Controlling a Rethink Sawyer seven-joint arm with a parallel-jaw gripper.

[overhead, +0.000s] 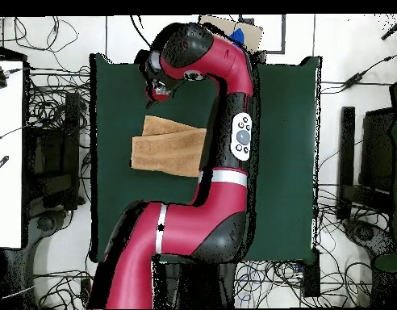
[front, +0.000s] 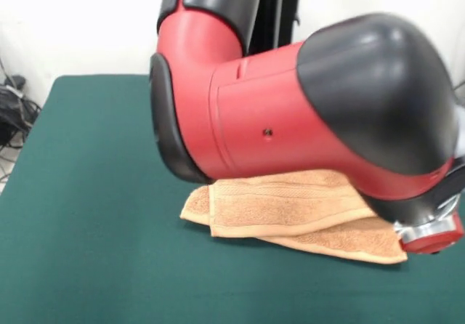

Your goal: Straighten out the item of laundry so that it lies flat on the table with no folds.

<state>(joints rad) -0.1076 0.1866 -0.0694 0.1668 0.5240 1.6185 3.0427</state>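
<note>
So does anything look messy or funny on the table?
Yes. The towel isn't flat: it lies folded over itself, one layer askew on the other, on the green table. The tool hangs past the towel's far edge, apart from it.

Red and black arm (overhead: 234, 105) bent, gripper (overhead: 159, 91) pointing down

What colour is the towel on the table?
Orange-tan; the towel shows best in the front view.
</note>
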